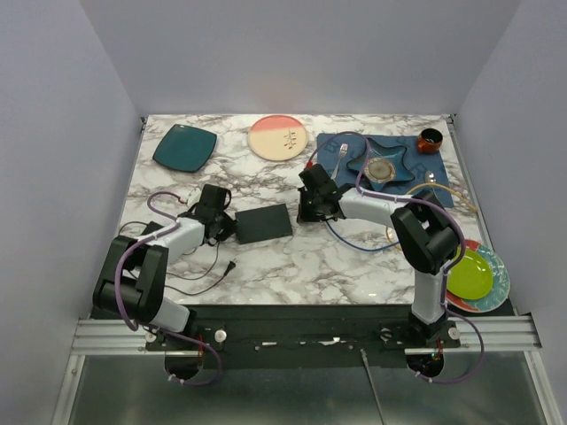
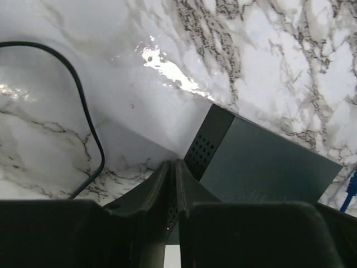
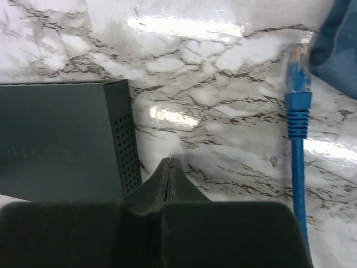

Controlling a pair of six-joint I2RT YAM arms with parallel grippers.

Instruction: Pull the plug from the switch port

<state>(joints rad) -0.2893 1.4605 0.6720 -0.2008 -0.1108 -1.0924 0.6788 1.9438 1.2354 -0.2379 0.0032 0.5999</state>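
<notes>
Both pairs of jaws are pressed closed, empty. The switch (image 1: 263, 223) sits between them on the worktop (image 1: 292, 266); the blue plug (image 3: 297, 84) lies free, right of the right jaws, its length parallel to them, nearer that arm.

Soft, even overhead light fills the top view; the marble table (image 1: 292, 266) reads bright, with only faint shadows on it. Both wrist views are dimmer and cooler — white glare patches sit on the glossy marble, and the switch (image 2: 268, 167) throws a soft grey shadow to its left. Close to the lens, the right gripper (image 3: 169, 164) is dark and blurred; the blue cable (image 3: 297, 120) looks slightly soft.
</notes>
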